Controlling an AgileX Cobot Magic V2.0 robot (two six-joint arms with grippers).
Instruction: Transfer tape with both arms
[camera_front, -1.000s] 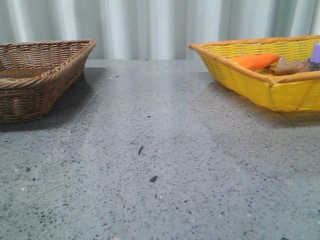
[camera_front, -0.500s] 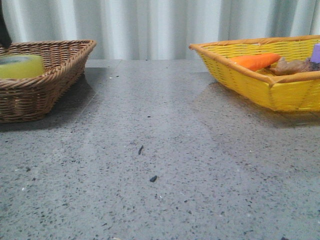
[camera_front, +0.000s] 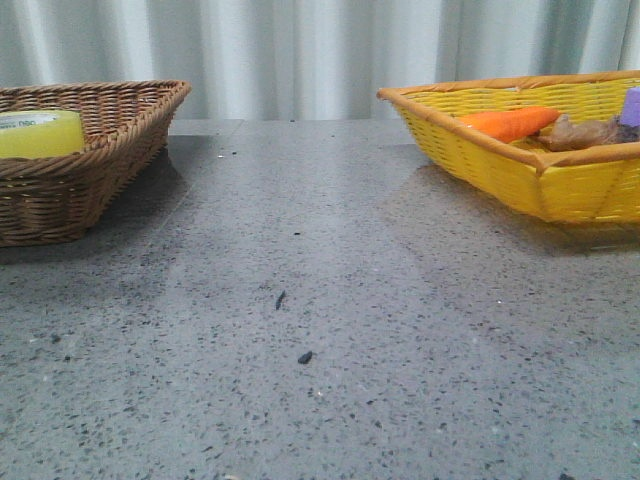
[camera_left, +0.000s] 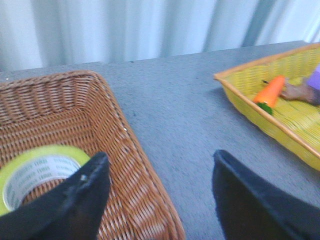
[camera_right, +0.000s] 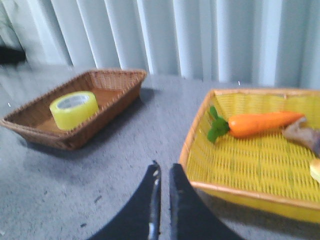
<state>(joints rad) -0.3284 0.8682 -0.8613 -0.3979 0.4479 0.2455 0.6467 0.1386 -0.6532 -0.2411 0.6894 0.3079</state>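
Observation:
The yellow tape roll (camera_front: 40, 133) lies in the brown wicker basket (camera_front: 120, 140) at the far left. It also shows in the left wrist view (camera_left: 37, 170) and in the right wrist view (camera_right: 74, 109). My left gripper (camera_left: 160, 160) is open and empty, raised over the basket's right rim, one finger above the tape side and the other over the table. My right gripper (camera_right: 163, 170) is shut and empty, above the table beside the yellow basket (camera_right: 235, 190). Neither arm shows in the front view.
The yellow basket (camera_front: 560, 180) at the right holds an orange carrot (camera_front: 508, 122), a brownish item (camera_front: 585, 132) and a purple item (camera_front: 631, 105). A pleated curtain backs the grey speckled table (camera_front: 330, 300).
The tape came into the brown basket from the left and now rests there sharply. A dark shape at the far left edge half a second ago has gone out of view.

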